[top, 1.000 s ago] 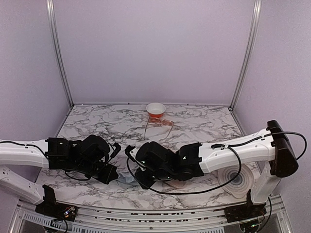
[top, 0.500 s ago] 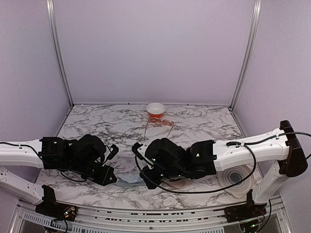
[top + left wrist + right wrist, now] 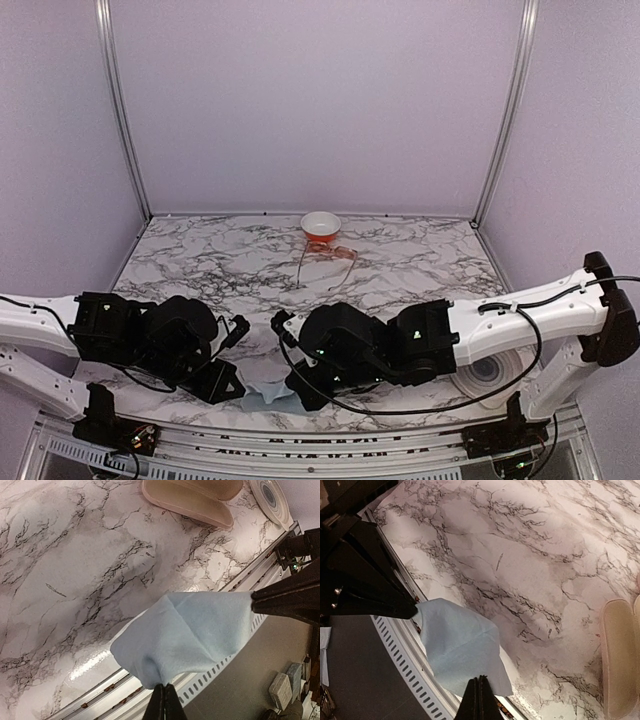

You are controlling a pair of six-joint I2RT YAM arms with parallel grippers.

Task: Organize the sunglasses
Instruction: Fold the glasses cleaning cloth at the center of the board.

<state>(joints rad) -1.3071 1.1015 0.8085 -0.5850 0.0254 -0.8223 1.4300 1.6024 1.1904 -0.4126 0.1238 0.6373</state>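
Note:
A thin wire-framed pair of sunglasses (image 3: 326, 260) with orange-brown lenses lies at the back middle of the table, in front of a small bowl (image 3: 320, 225), far from both grippers. A light blue cloth (image 3: 268, 388) hangs stretched between my grippers over the table's near edge. My left gripper (image 3: 163, 692) is shut on one corner of the cloth (image 3: 195, 630). My right gripper (image 3: 479, 684) is shut on the opposite corner of the cloth (image 3: 457, 642). The sunglasses are out of both wrist views.
An open pink case (image 3: 195, 500) lies on the marble near the front right, also the pink case (image 3: 620, 655) in the right wrist view. A white round disc (image 3: 488, 372) sits at the front right. The slotted metal rail (image 3: 210, 680) runs along the near edge.
Both arms have drawn back toward the near edge and apart a little. The cloth has come with them, off the marble and over the front rail.

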